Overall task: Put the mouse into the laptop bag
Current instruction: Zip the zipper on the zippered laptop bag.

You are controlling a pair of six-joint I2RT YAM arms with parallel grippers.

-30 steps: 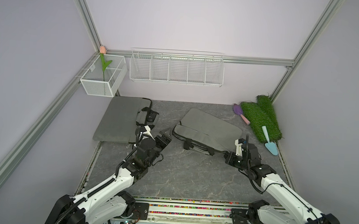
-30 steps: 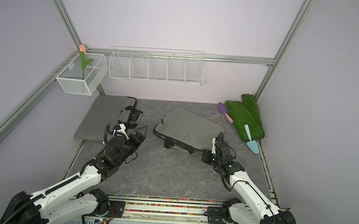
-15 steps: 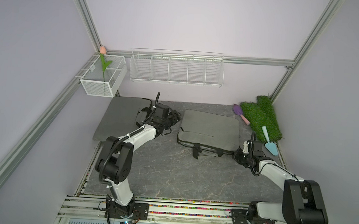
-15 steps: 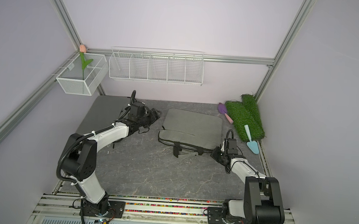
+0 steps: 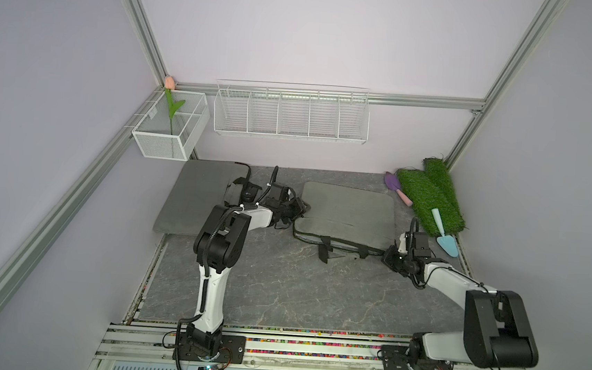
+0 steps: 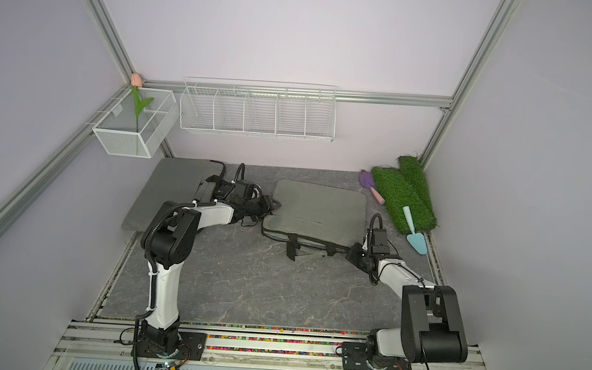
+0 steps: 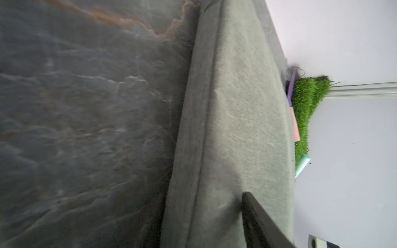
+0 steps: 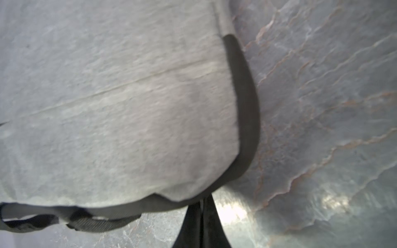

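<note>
The grey laptop bag [image 5: 348, 211] [image 6: 318, 209] lies flat mid-table, its black handles [image 5: 325, 248] toward the front. My left gripper [image 5: 299, 210] [image 6: 272, 205] is at the bag's left edge. In the left wrist view one black finger [image 7: 257, 216] rests on the bag's top face [image 7: 247, 107]; the other finger is hidden. My right gripper [image 5: 389, 255] [image 8: 202, 206] is shut, its tips pinching the black zipper band [image 8: 247, 107] at the bag's near right corner. A dark mouse-like thing [image 5: 250, 190] [image 6: 222, 188] lies on the grey pad behind my left wrist.
A grey pad [image 5: 196, 192] covers the table's left back part. Green turf rolls [image 5: 430, 200], a purple trowel [image 5: 394, 184] and a teal trowel [image 5: 445, 237] lie at the right. A wire rack [image 5: 291, 117] and a mesh box with a tulip [image 5: 172, 125] hang on the walls.
Over the last second the bag has been swung square and shifted right with my right gripper at its corner. My left gripper reached back to the bag's left edge.
</note>
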